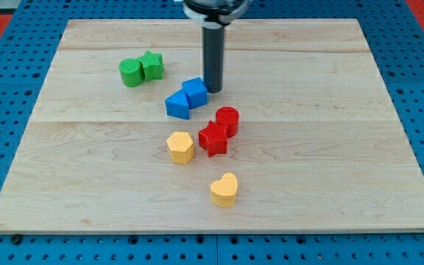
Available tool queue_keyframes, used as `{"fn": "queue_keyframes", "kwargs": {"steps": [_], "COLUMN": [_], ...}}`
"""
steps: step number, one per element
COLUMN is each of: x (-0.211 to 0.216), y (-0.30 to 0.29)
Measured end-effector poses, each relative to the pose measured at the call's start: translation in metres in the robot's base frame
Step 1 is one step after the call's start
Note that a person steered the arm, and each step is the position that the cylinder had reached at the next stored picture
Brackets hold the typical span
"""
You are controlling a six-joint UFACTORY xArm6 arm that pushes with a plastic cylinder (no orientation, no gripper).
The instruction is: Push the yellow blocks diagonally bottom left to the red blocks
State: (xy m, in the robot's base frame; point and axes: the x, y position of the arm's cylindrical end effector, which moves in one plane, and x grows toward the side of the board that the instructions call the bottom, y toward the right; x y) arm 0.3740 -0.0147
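Observation:
My tip (213, 90) rests on the board just right of the blue cube (195, 91), close to touching it. A blue triangular block (177, 104) sits against that cube's lower left. A red cylinder (227, 119) and a red star block (213, 138) stand together below my tip. A yellow hexagon block (180, 146) lies just left of the red star. A yellow heart block (224, 189) lies below the red pair, toward the view's bottom.
A green cylinder (131, 72) and a green star block (152, 65) sit together at the upper left. The wooden board (344, 147) rests on a blue pegboard surface.

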Motion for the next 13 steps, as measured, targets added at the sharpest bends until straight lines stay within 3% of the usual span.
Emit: {"fn": "queue_keyframes", "kwargs": {"steps": [1, 3, 4, 6, 7, 10, 12, 13], "x": [0.010, 0.027, 0.084, 0.206, 0.245, 0.232, 0.226, 0.209], "y": [0.004, 0.186, 0.210, 0.198, 0.141, -0.002, 0.079, 0.067]}}
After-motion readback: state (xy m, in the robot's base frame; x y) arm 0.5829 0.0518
